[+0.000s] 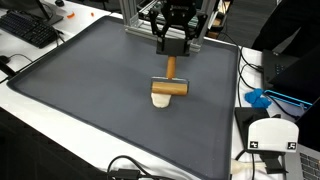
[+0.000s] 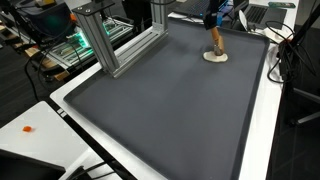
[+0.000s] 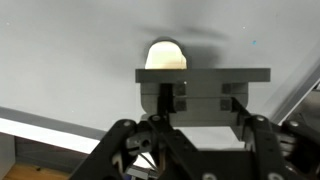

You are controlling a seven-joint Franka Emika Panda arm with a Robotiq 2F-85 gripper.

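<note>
A wooden roller (image 1: 170, 84) with a short handle and a cylinder head stands on the dark grey mat (image 1: 100, 100), far side, in both exterior views (image 2: 214, 42). Its head rests against a flat cream disc (image 1: 161, 99) lying on the mat (image 2: 215, 57). My gripper (image 1: 173, 45) is shut on the top of the roller's handle. In the wrist view the gripper (image 3: 203, 98) holds a grey-looking bar across its fingers, and the cream disc (image 3: 165, 54) shows just beyond it. The handle itself is hidden there.
An aluminium frame (image 2: 105, 40) stands at the mat's far corner. A keyboard (image 1: 28, 26) lies on the white table beside the mat. A blue object (image 1: 258, 98) and a white box with markers (image 1: 271, 136) sit off the mat's edge, with cables (image 1: 130, 168) nearby.
</note>
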